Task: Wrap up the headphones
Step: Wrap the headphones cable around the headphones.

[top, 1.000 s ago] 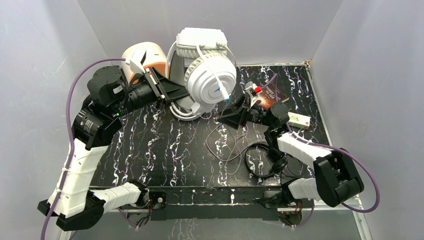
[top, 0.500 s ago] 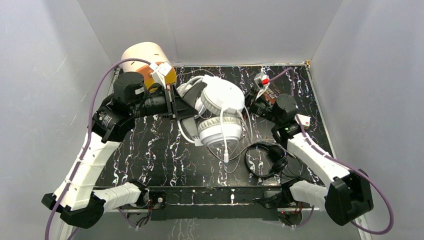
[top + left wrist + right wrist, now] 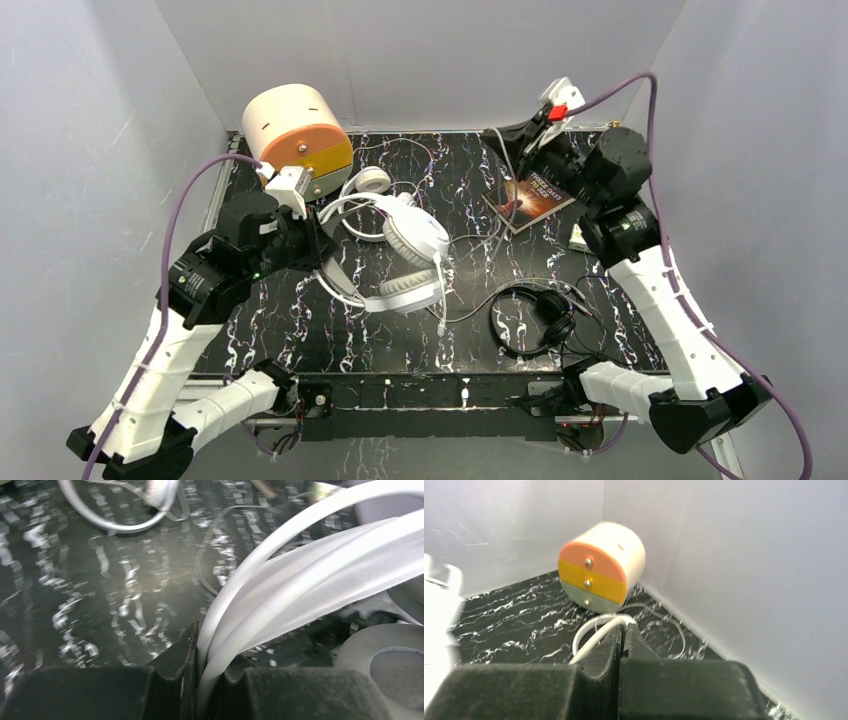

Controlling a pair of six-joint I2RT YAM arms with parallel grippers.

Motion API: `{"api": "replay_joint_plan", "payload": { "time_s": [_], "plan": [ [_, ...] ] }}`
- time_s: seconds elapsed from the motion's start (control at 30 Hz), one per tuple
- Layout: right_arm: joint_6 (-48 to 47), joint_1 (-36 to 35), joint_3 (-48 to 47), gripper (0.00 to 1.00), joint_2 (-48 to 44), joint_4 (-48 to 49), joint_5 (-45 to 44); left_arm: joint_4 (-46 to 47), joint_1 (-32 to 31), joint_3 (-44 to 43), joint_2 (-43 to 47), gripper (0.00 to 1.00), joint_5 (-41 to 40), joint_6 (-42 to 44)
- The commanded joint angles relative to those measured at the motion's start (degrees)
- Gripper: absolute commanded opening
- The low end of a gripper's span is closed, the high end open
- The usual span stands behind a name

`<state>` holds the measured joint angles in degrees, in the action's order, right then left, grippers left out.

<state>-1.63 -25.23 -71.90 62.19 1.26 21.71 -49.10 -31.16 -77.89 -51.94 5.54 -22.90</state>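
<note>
The left gripper is clamped on the band of the big white headphones, which it holds up well above the table. The right gripper is up high and pinched closed. The small black headphones lie well below it.

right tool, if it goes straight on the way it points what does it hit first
Probably the three-drawer chest ahead; depth is unclear.

Overhead camera looks down; wrist cameras sit close, apparently sharing the table.
</note>
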Motion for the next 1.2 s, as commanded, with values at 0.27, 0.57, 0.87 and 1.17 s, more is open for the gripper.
{"api": "replay_joint_plan", "payload": {
  "time_s": [0.27, 0.57, 0.87, 1.17],
  "plan": [
    [-0.5, -0.3, -15.2, 0.01, 6.3, -3.7, 19.9, 4.3, 0.0, 10.0, -5.3, 0.00, -21.0, 0.8],
    [3.4, -2.6, -14.2, 0.00, 6.6, -1.2, 19.9, 7.9, 0.0, 12.2, -5.9, 0.00, -18.6, -2.2],
    [4.3, -2.6, -5.5, 0.02, 0.1, -9.7, -2.2, 7.6, 0.0, 11.1, 3.2, 0.00, -19.4, -15.1],
    [14.3, -2.6, -3.7, 0.00, 2.0, -25.7, -1.8, 14.3, 0.0, 10.3, 10.3, 0.00, -27.5, -25.1]
  ]
}}
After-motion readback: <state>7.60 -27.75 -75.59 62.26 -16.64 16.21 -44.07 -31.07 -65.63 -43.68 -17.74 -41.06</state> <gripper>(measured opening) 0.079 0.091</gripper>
